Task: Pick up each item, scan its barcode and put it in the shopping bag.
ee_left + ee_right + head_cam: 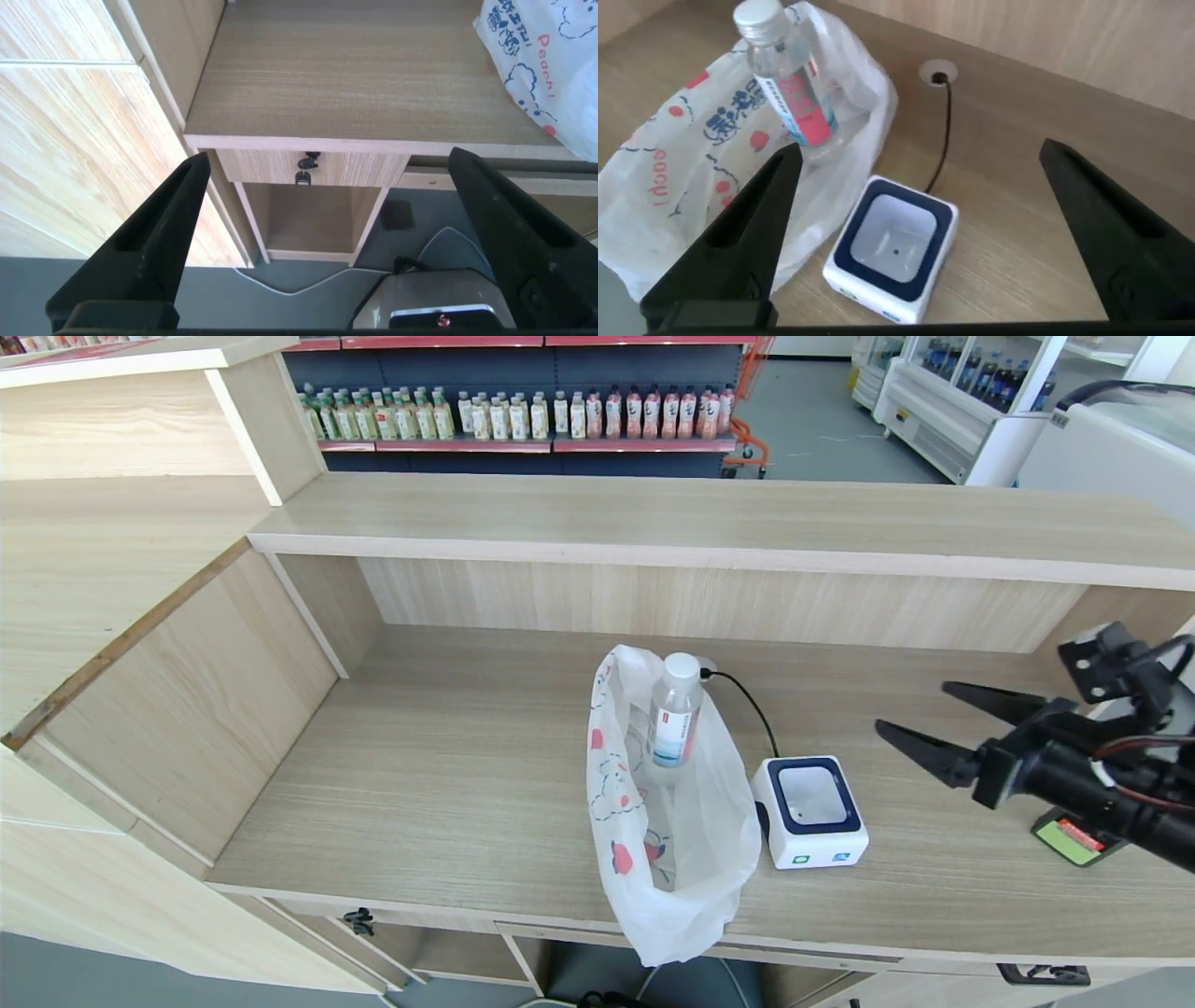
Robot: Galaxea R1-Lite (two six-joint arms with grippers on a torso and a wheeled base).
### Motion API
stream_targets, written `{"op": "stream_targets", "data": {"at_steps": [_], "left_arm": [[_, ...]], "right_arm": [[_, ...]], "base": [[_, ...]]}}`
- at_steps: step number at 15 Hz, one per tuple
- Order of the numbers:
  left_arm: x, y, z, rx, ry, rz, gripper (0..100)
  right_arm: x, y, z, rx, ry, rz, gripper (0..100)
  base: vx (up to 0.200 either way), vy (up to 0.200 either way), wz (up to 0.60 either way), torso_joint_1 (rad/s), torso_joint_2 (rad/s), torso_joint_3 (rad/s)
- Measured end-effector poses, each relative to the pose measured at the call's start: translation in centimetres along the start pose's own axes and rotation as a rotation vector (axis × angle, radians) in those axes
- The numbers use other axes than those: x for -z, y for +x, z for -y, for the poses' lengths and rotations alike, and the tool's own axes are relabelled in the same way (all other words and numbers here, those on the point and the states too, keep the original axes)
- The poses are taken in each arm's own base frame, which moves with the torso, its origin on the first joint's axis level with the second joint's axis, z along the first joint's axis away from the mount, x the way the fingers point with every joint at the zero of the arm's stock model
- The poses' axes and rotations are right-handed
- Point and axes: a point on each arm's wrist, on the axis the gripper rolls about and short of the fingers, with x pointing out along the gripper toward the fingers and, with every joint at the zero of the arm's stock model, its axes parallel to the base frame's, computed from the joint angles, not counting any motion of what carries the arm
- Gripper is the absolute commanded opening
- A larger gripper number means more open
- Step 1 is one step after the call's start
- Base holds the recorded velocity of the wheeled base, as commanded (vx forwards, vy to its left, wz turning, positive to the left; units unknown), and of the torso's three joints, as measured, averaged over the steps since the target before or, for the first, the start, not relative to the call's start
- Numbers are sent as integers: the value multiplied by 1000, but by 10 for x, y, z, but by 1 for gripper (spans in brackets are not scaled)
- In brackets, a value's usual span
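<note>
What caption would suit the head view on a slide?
Open right gripper hovers beside the barcode scanner, a clear bottle already in the shopping bag.

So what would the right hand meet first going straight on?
Likely the scanner, straight ahead between the fingers of the open right hand; depth is unclear, so it might pass above toward the bag.

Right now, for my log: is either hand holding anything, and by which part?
Nothing is held. The left hand and right hand are both open and empty; the bottle sits in the shopping bag.
</note>
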Motion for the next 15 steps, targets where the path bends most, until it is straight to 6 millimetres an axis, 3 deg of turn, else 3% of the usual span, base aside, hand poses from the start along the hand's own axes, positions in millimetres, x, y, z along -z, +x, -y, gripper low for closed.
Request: {"op": "stream_targets", "data": {"at_steps": [2,6,9,15], "left_arm": [[0,0,0,0,0,0,100],[0,0,0,0,0,0,100],[0,0,0,0,0,0,100],[0,0,0,0,-4,0,100]], "right_arm": [[-1,-36,13,160,14,-10,100],[2,-73,43,416,-100,-79,100],[20,-86,53,568,-125,-215,100],[44,-93,47,594,-113,-334,100]], "base": [[0,0,0,0,0,0],[0,0,0,0,0,0],[0,0,0,0,0,0],[0,0,0,0,0,0]]}}
